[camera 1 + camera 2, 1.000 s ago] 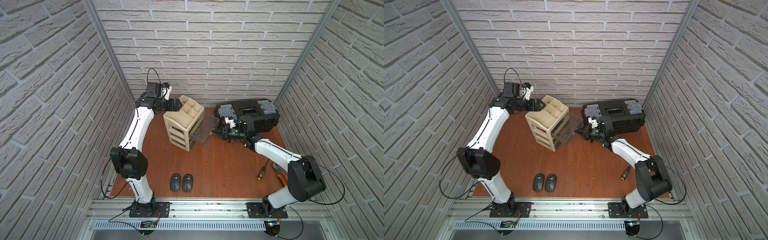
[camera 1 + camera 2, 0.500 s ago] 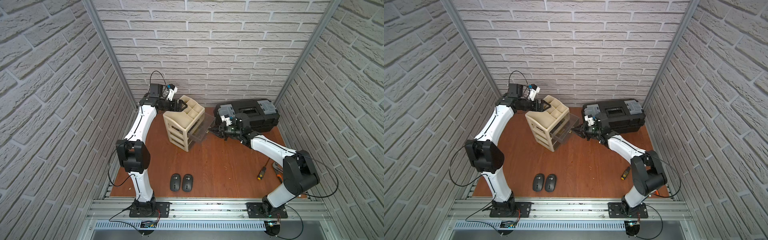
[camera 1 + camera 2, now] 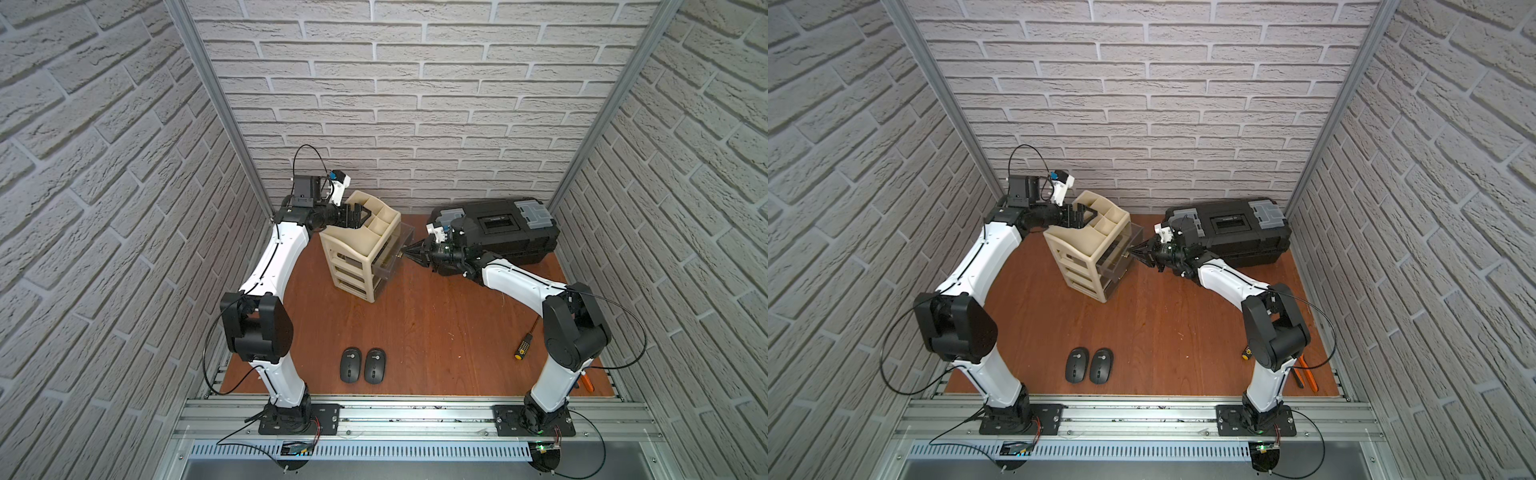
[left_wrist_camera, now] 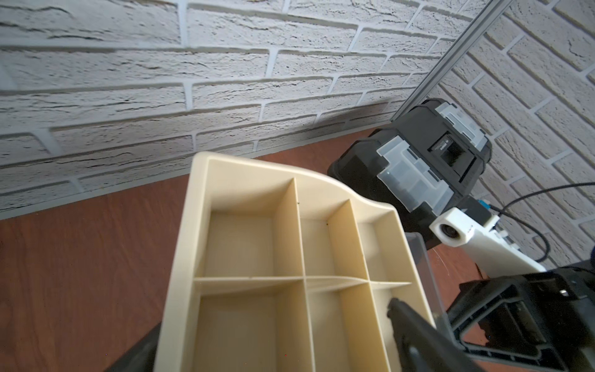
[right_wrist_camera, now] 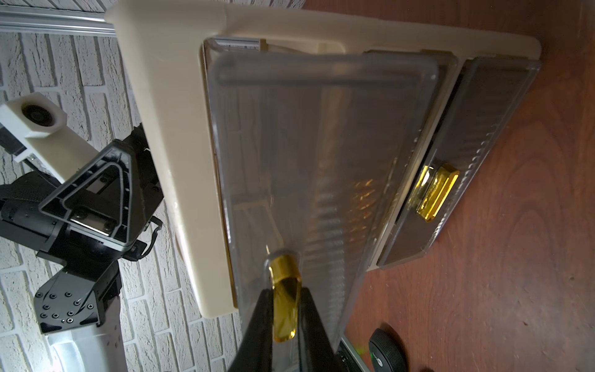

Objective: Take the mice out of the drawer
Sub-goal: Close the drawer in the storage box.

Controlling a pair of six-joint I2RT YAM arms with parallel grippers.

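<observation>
Brick walls (image 3: 415,104); wooden tabletop (image 3: 436,332)

Both top views look steeply down from high above the front rail towards the back brick wall. They are far enough off to hold the whole worktop (image 3: 436,332), both arms and the side walls. Set side by side, they share nearly everything, with a slight sideways shift.

The left wrist view sits close above the beige drawer unit (image 4: 273,273), looking into its open top compartments and across to the black toolbox (image 4: 418,161). The right arm's wrist camera (image 4: 450,232) shows in it.

The right wrist view looks along the right gripper (image 5: 286,299) at the amber handle (image 5: 283,273) of the clear drawer (image 5: 322,161), very near. It faces the unit, with the left arm's wrist camera (image 5: 35,119) beyond.

The two wrist views face each other and share the unit.
</observation>
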